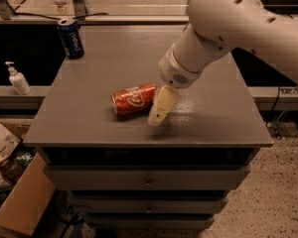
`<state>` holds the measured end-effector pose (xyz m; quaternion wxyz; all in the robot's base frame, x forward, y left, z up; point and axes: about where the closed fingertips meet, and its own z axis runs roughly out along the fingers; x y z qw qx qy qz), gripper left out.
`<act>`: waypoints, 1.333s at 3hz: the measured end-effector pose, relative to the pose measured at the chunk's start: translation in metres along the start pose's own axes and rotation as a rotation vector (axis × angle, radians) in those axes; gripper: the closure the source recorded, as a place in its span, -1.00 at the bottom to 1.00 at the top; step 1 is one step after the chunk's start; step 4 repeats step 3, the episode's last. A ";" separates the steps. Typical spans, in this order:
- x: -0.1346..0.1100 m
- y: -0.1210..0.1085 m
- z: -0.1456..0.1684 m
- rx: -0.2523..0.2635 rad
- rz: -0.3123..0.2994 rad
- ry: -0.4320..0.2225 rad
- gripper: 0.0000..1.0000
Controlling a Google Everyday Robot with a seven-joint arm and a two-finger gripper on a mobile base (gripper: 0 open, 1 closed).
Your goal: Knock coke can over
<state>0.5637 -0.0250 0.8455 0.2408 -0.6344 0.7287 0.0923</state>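
Camera view looks down on a grey table [114,58] with drawers [146,178] under it. A big white arm [228,24] comes in from the top right and bends down over the table. At its end is the pincer [159,114], pale and cream. It points down and leans a bit to the left, with its tip right at the table top near the front edge. I cannot tell if the pincer is apart or together.

The coke can [134,98] lies on its side on the table, just left of the pincer. It is red with white writing. Its right end is right up against the pincer, but I cannot tell if they touch. Its silver end points left, away from the pincer.

A dark blue can [70,37] stands up straight at the far left corner of the table. It is well apart from the pincer, behind it and off to the left.

A white soap bottle [17,78] with a pump top stands on a ledge [10,94] beside the table, far left of the pincer.

A brown box [20,202] sits on the floor, below the pincer and far to the left. The floor [283,192] to the right, lower than the pincer, is pale with small dark specks.
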 end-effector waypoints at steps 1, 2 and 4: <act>0.031 -0.004 -0.018 0.023 0.177 -0.085 -1.00; 0.069 -0.008 -0.051 0.076 0.327 -0.153 -1.00; 0.068 -0.007 -0.051 0.076 0.327 -0.153 -1.00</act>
